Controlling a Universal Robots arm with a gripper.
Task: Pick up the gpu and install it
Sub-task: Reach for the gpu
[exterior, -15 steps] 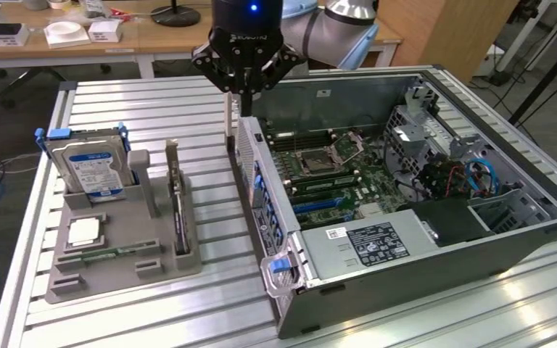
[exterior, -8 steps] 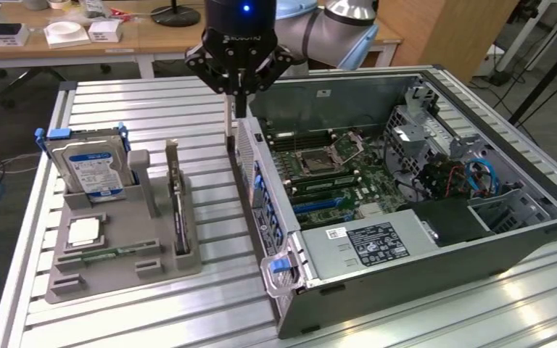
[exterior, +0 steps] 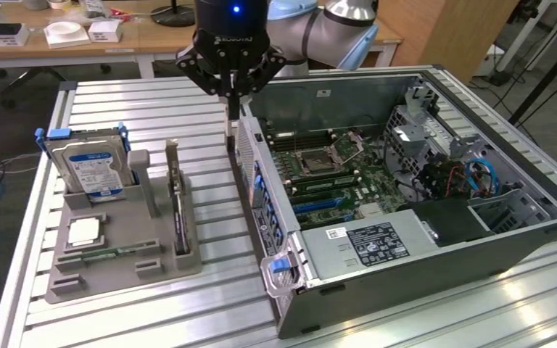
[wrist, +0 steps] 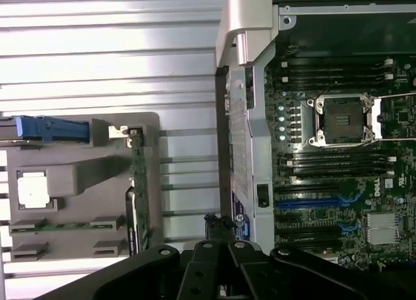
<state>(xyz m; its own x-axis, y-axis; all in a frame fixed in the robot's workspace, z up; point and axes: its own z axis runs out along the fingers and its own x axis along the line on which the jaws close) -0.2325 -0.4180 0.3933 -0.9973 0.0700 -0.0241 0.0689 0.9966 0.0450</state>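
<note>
Big slatted metal table (exterior: pixel 143 101) (wrist: pixel 97 53) spread across the scene, and on the exterior view's right sits the open computer case (exterior: pixel 405 290) (wrist: pixel 250 150), lying on its side with the motherboard (exterior: pixel 327 167) (wrist: pixel 338 170) facing up, processor socket bare.

On the exterior view's left, the grey holder (exterior: pixel 114 268) (wrist: pixel 117 144) sits just beside the case with a strip of table between them. At its far end stands the silver hard drive (exterior: pixel 87 170) (wrist: pixel 49 129) with its blue label and blue rails.

And there's the gpu (exterior: pixel 174 196) (wrist: pixel 137 183): on edge in the long slot along the holder's case-facing side, upright, untouched, its thin top edge showing in the wrist view. Seated in its slot, nothing gripping it.

Now the gripper (exterior: pixel 232 109): it hangs high over the far end of that strip of table, right by the far corner of the case's side wall. Its fingers come together into one narrow dark tip pointing straight down, pressed together with nothing between them. The gpu lies below it, off toward the exterior view's left and nearer the camera, well apart, no contact.

Smaller bits on the holder: a square processor (exterior: pixel 85 232) (wrist: pixel 32 188) lying flat, and a narrow green memory stick (exterior: pixel 114 252) (wrist: pixel 65 225) just beside it.
</note>
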